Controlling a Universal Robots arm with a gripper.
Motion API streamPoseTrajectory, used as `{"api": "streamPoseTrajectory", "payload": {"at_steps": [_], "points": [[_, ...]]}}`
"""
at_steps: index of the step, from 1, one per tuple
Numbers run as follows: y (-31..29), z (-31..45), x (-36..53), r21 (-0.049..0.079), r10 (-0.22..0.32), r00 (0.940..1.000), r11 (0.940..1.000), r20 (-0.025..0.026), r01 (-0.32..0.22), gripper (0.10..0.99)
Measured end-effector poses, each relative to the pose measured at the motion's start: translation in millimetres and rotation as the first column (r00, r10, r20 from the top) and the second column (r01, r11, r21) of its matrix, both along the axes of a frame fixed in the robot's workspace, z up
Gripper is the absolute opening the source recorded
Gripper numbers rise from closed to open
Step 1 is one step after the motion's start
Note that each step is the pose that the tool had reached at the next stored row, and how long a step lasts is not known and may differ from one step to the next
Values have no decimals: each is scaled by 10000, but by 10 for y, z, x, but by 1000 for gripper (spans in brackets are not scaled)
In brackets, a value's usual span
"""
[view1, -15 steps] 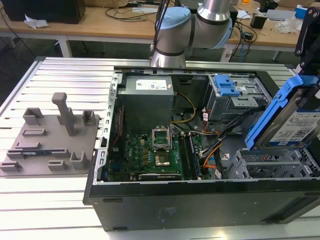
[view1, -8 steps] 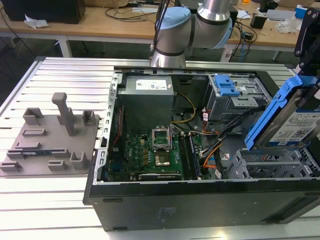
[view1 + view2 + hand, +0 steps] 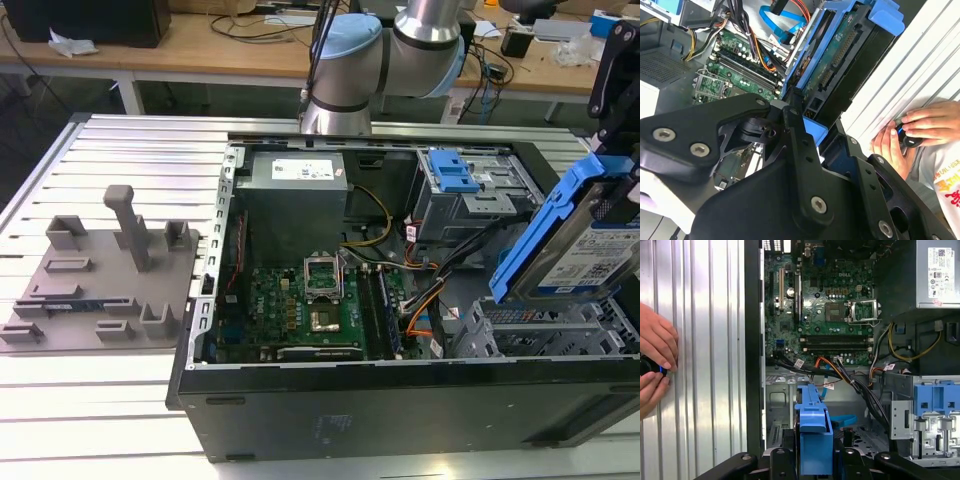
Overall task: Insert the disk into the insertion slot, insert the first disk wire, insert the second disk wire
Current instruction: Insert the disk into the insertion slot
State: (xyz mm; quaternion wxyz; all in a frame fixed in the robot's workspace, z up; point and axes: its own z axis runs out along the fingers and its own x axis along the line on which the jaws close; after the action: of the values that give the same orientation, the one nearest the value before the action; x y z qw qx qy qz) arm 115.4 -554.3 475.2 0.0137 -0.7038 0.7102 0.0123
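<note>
The disk (image 3: 592, 245), a silver drive with a white label in a bright blue carrier, hangs tilted at the exterior view's right. My gripper (image 3: 612, 150) is shut on its upper end. Just below it lies the insertion slot (image 3: 545, 332), a grey perforated drive cage, with the disk's lower edge above its opening. In the first wrist view the disk (image 3: 814, 432) is edge-on between my black fingers (image 3: 776, 460), over the cage's grey sheet metal (image 3: 777, 407). The second wrist view gives the disk's green circuit-board side (image 3: 840, 45) clamped in my gripper (image 3: 810, 127).
The open computer case (image 3: 300, 400) holds a motherboard (image 3: 300, 300), a power-supply box (image 3: 295, 180) and a taller cage with a blue latch (image 3: 462, 180). Orange, black and blue cables (image 3: 840, 372) run beside the slot. A person's hands (image 3: 655, 357) hold a small black device on the ribbed table (image 3: 120, 150). A grey fixture (image 3: 100, 270) stands at the exterior view's left.
</note>
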Motion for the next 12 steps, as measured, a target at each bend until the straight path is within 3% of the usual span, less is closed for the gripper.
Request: {"api": "streamPoseTrajectory", "payload": {"at_steps": [12], "points": [[-7,-97,8,-1,-1,10000,10000,0,1,365]]}}
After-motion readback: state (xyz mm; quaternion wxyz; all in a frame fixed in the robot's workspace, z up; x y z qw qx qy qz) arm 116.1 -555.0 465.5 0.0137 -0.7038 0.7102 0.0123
